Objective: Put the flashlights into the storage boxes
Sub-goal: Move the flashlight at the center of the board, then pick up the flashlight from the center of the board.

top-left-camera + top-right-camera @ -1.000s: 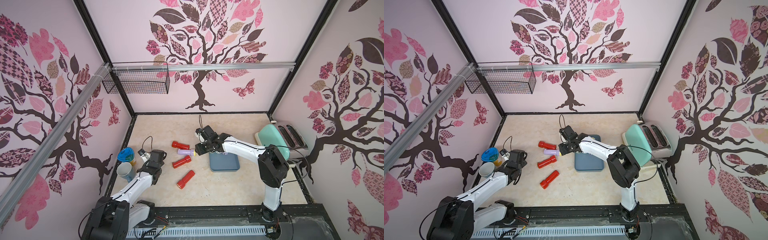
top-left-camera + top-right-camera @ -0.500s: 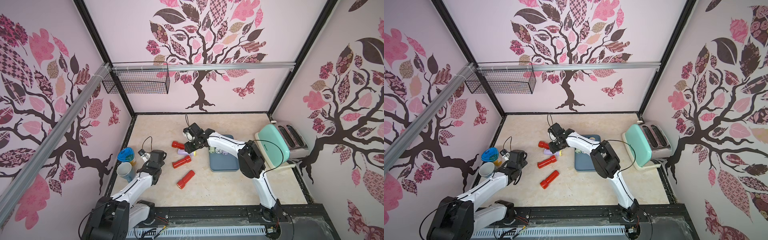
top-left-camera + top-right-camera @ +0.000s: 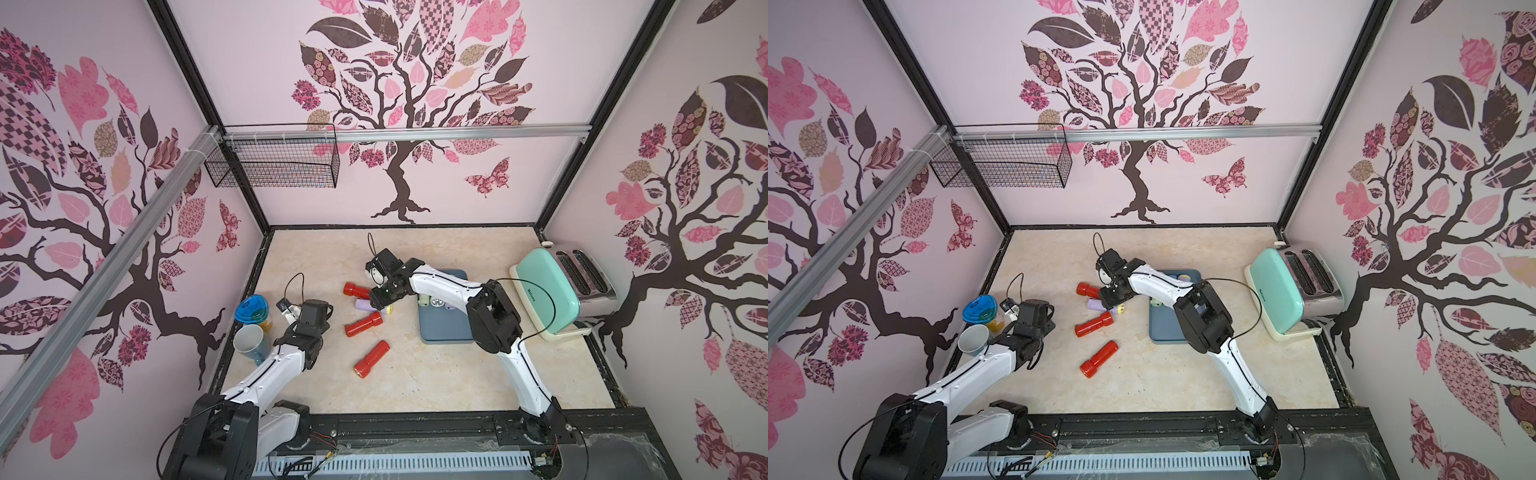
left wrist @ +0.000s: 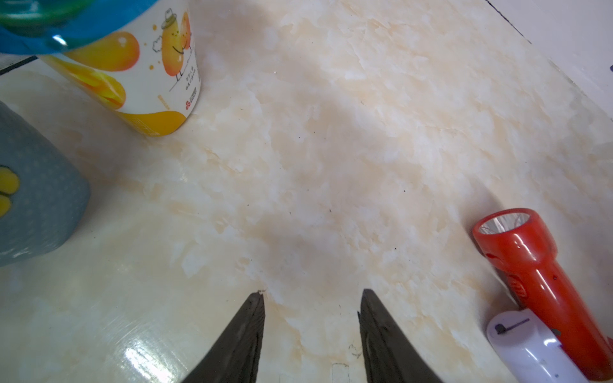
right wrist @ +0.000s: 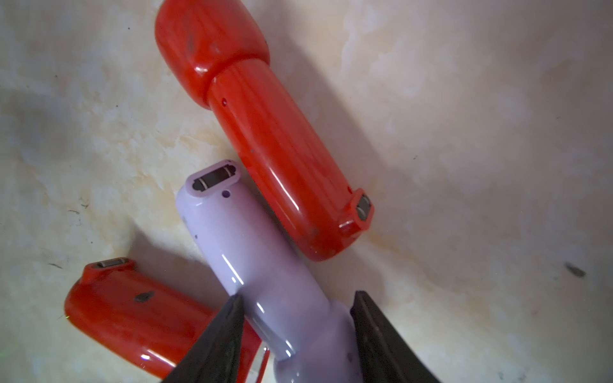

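In both top views three red flashlights [image 3: 363, 324] [image 3: 1094, 325] lie left of the slate-blue storage box [image 3: 442, 328] [image 3: 1163, 328]. A lilac flashlight [image 3: 365, 306] with a yellow head rests among them on the table. My right gripper [image 3: 384, 305] [image 5: 297, 295] is closing on it near its head. The right wrist view shows the lilac flashlight [image 5: 252, 252] between the fingers, with red flashlights [image 5: 272, 146] on either side. A pale green flashlight [image 3: 423, 300] and others lie in the box, partly hidden by the arm. My left gripper [image 3: 313, 316] [image 4: 311, 293] hangs open and empty over bare table.
A blue-lidded cup [image 3: 251, 309] and a grey-blue mug [image 3: 249, 345] stand at the left edge, close to my left gripper. A mint-green toaster [image 3: 552, 291] sits at the right. A black wire basket [image 3: 274, 166] hangs on the back rail.
My right gripper has moved left from the box side, come down over the lilac flashlight, and its jaws are still about as wide open as before. The left arm has stayed still.
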Robot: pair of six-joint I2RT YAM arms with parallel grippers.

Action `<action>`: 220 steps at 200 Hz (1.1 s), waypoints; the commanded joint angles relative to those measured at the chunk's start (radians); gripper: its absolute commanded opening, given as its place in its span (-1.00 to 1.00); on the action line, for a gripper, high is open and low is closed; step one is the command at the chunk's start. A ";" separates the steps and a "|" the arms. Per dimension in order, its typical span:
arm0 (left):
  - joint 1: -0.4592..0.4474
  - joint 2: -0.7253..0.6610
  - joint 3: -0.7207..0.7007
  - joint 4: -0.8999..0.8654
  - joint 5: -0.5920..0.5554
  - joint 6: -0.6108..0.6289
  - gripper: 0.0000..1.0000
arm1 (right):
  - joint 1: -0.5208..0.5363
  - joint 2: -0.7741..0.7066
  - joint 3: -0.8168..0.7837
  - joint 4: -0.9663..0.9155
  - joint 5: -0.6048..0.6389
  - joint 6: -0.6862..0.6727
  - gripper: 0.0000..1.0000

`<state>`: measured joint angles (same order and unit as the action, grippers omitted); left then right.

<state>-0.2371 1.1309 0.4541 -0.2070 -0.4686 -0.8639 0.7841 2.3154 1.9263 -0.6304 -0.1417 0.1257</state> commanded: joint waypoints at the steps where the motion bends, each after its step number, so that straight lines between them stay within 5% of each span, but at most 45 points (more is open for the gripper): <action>1: 0.004 0.006 -0.022 0.017 -0.002 0.008 -0.01 | 0.004 0.026 -0.021 -0.055 0.083 -0.009 0.03; 88: 0.004 0.020 -0.018 0.024 0.013 0.009 0.00 | -0.002 -0.178 -0.299 0.051 0.203 0.016 -0.01; 150: 0.003 -0.006 -0.030 0.032 0.011 0.015 -0.01 | -0.002 -0.094 -0.224 0.036 0.221 0.002 0.16; 220: 0.004 0.024 -0.021 0.037 0.014 0.023 -0.01 | -0.003 -0.074 -0.200 0.039 0.226 0.000 0.00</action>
<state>-0.2371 1.1511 0.4541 -0.1783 -0.4576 -0.8585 0.7834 2.2169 1.7027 -0.5648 0.0647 0.1295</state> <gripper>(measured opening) 0.496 0.514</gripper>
